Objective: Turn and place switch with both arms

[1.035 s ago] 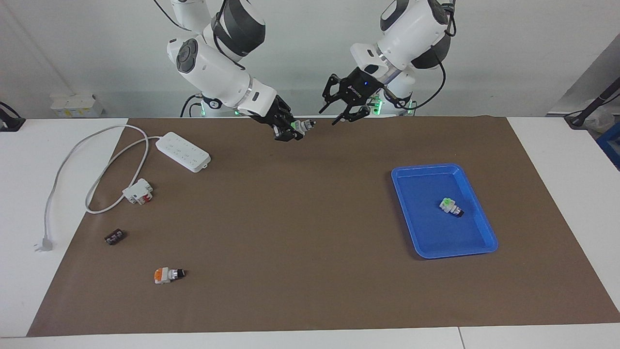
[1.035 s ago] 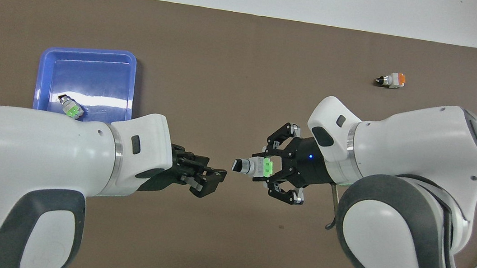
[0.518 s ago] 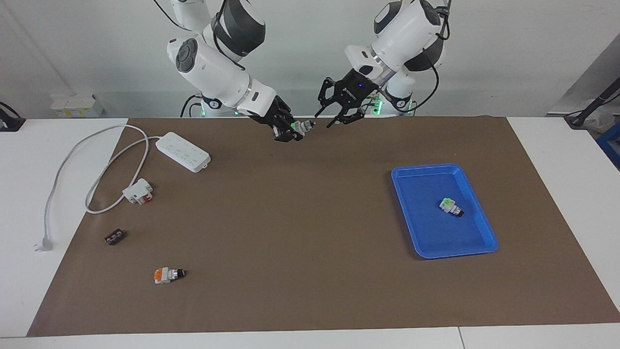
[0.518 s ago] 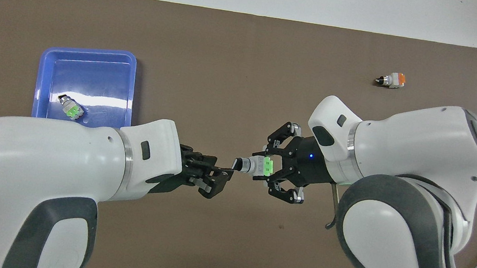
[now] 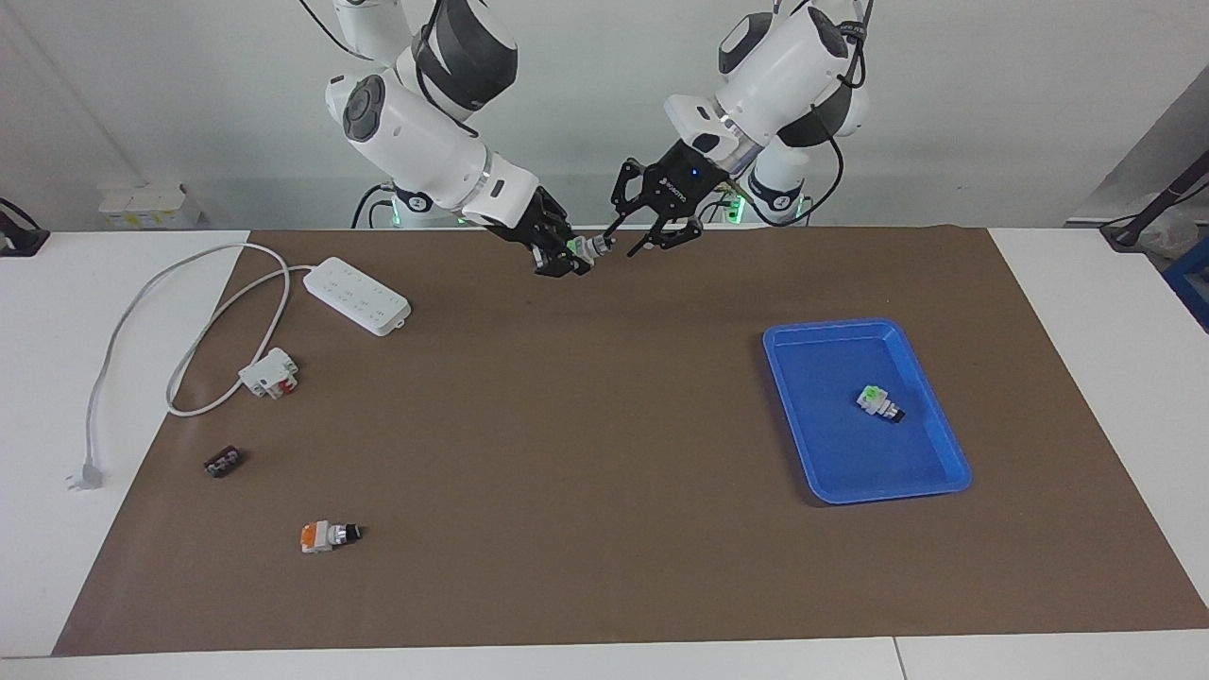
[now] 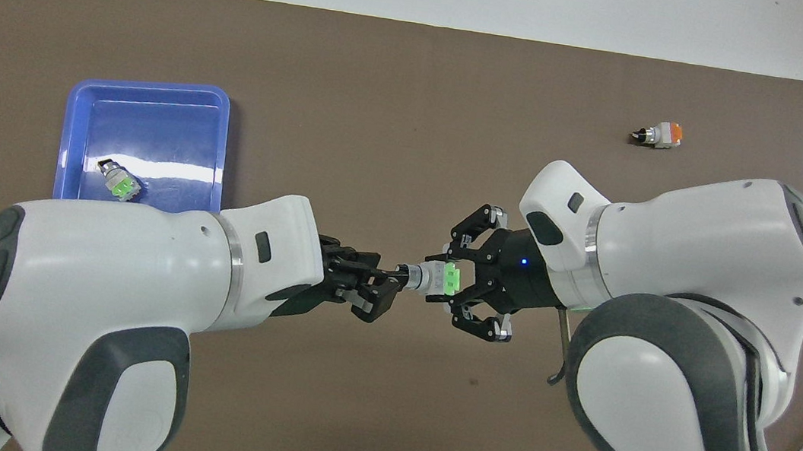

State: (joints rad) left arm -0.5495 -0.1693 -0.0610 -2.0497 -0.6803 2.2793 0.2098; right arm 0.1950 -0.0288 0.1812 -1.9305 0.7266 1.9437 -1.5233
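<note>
My right gripper [image 5: 565, 257] is shut on a switch [image 5: 584, 248] and holds it up over the robots' edge of the brown mat, green block in the fingers and black knob pointing at the left gripper. In the overhead view the right gripper [image 6: 447, 282] holds the switch [image 6: 432, 279] level. My left gripper [image 5: 625, 240] is open, its fingertips on either side of the knob; it also shows in the overhead view [image 6: 380, 286]. A second switch [image 5: 879, 402] lies in the blue tray [image 5: 820, 472]. A third, orange side up, [image 5: 326, 535] lies on the mat.
A white power strip [image 5: 357, 296] with its cable, a white-and-red block [image 5: 270, 372] and a small black terminal strip [image 5: 223, 462] lie toward the right arm's end. The blue tray [image 6: 150, 91] sits toward the left arm's end.
My left gripper has moved in toward the right gripper, from a gap away to its open fingers around the switch's knob. The right gripper has held still with the switch.
</note>
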